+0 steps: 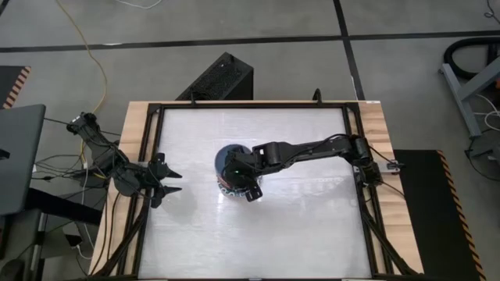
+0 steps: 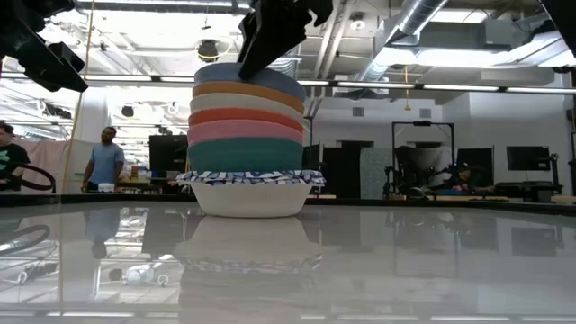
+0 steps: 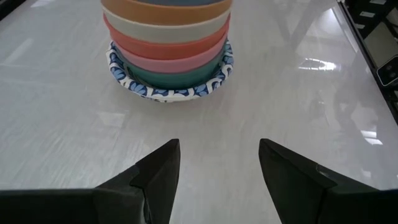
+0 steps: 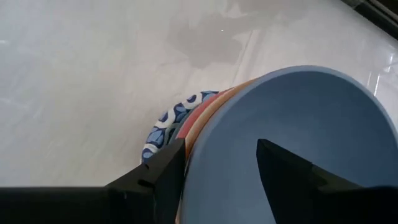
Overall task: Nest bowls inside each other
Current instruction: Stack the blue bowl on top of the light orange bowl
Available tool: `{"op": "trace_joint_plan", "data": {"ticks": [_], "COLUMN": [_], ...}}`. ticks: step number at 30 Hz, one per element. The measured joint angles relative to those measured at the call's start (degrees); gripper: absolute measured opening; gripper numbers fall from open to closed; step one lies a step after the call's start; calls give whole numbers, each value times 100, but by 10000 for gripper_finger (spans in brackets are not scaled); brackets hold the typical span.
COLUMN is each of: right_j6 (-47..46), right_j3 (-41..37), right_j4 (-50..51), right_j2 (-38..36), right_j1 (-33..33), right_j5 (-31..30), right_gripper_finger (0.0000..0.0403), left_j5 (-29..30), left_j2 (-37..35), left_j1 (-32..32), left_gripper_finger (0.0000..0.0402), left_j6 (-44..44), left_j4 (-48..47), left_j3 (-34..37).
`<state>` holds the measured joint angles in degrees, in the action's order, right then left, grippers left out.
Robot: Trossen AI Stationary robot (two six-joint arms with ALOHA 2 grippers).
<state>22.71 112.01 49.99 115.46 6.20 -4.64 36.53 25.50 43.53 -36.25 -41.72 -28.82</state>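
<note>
The right gripper [image 4: 214, 165] is positioned over the stack of bowls [image 2: 248, 144] near the middle of the desk [image 1: 305, 218]. Its jaws are seen parted, straddling the rim of the blue bowl [image 4: 298, 143] at the top of the stack: one finger stands outside the wall, the other over the hollow. Whether the rim is actually pinched cannot be told.

In the low view the stack is seen in full, nested in this order from the top: blue, orange [image 2: 247, 93], cream [image 2: 245, 103], red [image 2: 243, 117], pink [image 2: 245, 131], green [image 2: 245, 155], all seated in a white bowl with a blue patterned rim [image 2: 249, 198], which rests on the desk. Further patterned bowls beneath cannot be told apart.

The left gripper [image 3: 219, 163] is held at the left edge of the desk, well apart from the stack, with its jaws partly open and nothing between them. The stack is seen straight ahead of it in the left wrist view.

People [image 2: 105, 162] are seen standing in the room beyond the desk.
</note>
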Motion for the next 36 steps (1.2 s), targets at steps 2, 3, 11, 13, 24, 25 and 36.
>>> {"op": "trace_joint_plan", "data": {"ticks": [2,3,11,13,24,25,36], "right_j6": [16,27,111,178,376,412,431], "right_j3": [0,6,316,326,332,332,-320], "right_j4": [7,0,-9,-54,-994,-1122,-2527], "right_j2": [0,0,-46,-46,-46,-46,22], "right_j1": [3,4,45,58,14,-1,-349], "right_j5": [1,2,4,7,138,140,173], "right_gripper_finger": [217,217,217,217,217,217,217], "left_j5": [0,0,0,0,0,0,0], "left_j2": [1,0,0,0,0,0,1], "left_j1": [0,-2,0,0,0,-1,0], "left_gripper_finger": [208,208,208,208,208,208,208], "left_j6": [1,0,0,2,1,0,0], "left_j4": [0,1,1,-1,1,1,1], "left_j3": [-1,-2,-2,0,0,-1,0]}}
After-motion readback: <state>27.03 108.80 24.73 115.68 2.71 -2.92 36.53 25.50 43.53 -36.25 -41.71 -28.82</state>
